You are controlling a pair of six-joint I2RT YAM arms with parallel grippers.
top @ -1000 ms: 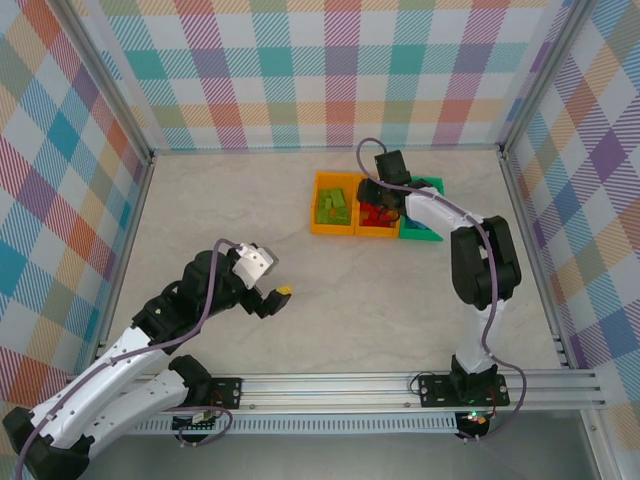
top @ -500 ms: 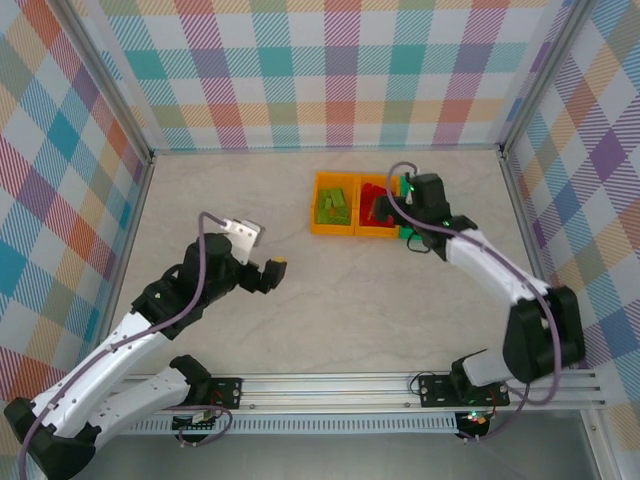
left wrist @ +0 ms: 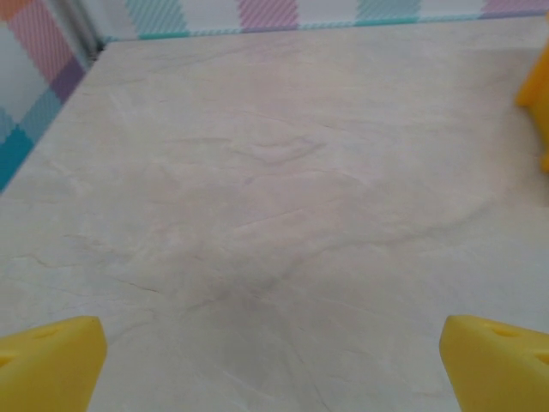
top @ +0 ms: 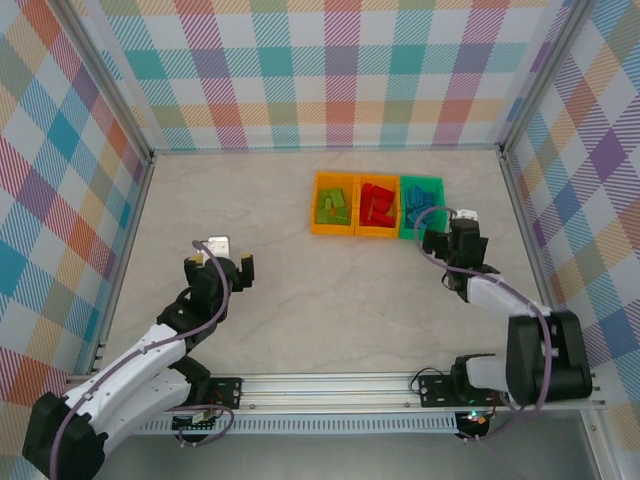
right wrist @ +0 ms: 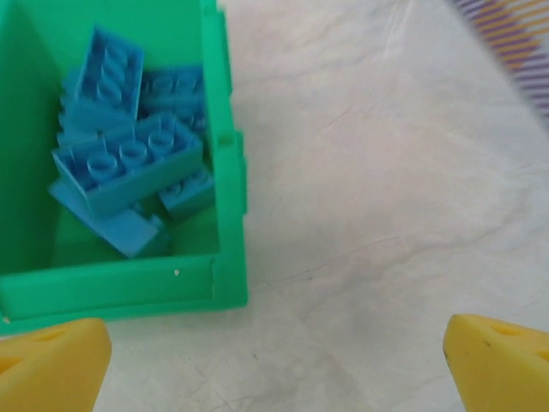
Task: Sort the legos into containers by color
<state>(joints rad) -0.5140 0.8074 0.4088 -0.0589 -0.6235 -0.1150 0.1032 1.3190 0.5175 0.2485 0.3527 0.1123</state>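
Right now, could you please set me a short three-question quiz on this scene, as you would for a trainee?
1. True or false: the red legos lie in the middle bin.
2. Which colour of bricks lies in the green bin? A red, B blue, C lime.
3. Fill in: the left pincer and the right pincer both stand ____.
Key: 1 true; 2 B; 3 open.
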